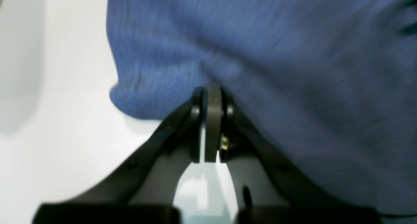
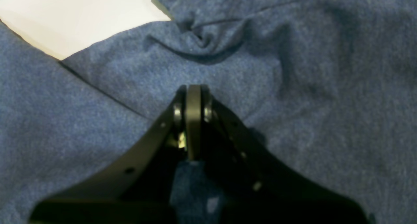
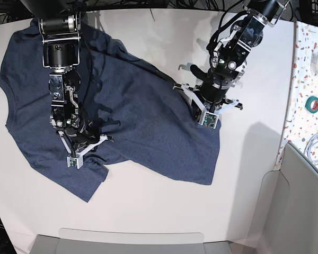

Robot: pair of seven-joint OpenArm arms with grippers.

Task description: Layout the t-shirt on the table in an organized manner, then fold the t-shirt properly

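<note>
Because the t-shirt (image 3: 132, 106) was thin knit cloth, it was judged light, limp and prone to bunching rather than sliding as a sheet, so any pull would likely drag wrinkles along with it; hems, sleeve ends and shoulder seams looked like the soundest places to take hold, since a pinch in mid-panel would only raise a tent of fabric. It lay on the white table (image 3: 164, 222), spread but skewed, with one sleeve pointing toward the near edge and a long diagonal fold running across the body. Colour was dark heathered navy; no lettering was visible, so the printed side was presumably face down. The right gripper (image 2: 194, 87) sat over the cloth near the sleeve, jaws pressed together; in the right wrist view a bit of blue fabric showed behind the tips, but whether cloth was actually pinched could not be told. The left gripper (image 1: 212, 87) met the shirt's edge beside bare table, jaws likewise drawn together, with fabric puckering toward the tips, which suggested a pinch on the hem, though blur left this uncertain. Several creases remained near the collar area.
</note>
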